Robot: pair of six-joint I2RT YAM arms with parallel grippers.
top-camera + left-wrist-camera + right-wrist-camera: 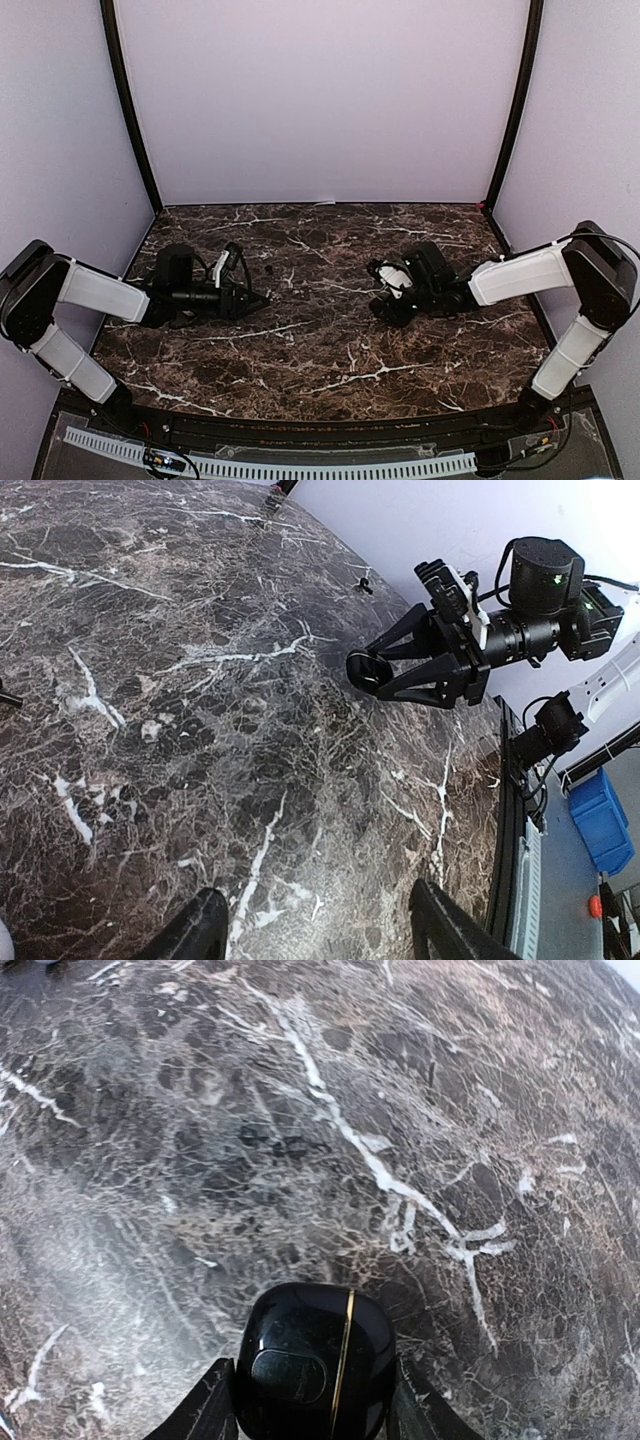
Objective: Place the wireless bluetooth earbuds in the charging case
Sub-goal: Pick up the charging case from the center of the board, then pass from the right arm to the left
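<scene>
Rt gripper (382, 288) sits mid-right of the top view and is grasping the charging case (312, 1360). In the rt wrist view the black, glossy shell fills the bottom centre, with a finger pressed on each flank. In the lft wrist view the same case shows as a dark disc at the tips of that gripper, upper-centre of frame. I can't tell whether it's clear of the table (330, 350) or just resting on it.

Lft gripper (320, 930) is released: fingers apart at the bottom edge of its own view, nothing btwn them.

The two small dark blobs upper-mid of the rt wrist view, ahead of the case, are flat patches of the marble pattern, not earbuds.

My read of the step is securing the case before any bud goes in. To do it well:
- Grip looks low on a rounded, slick shell, so it could squirt out. I'd want the pads across the widest part, w/ firm but not hard pressure.
- The gold line reads as the lid seam and the lid looks closed. It needs opening first, so I'd keep the fingers off the seam and the lid side facing the lft arm.
- Hold the case steady near centre so the lft arm can reach it.
- Buds are tiny, so approach slow and pinch by the body.
</scene>
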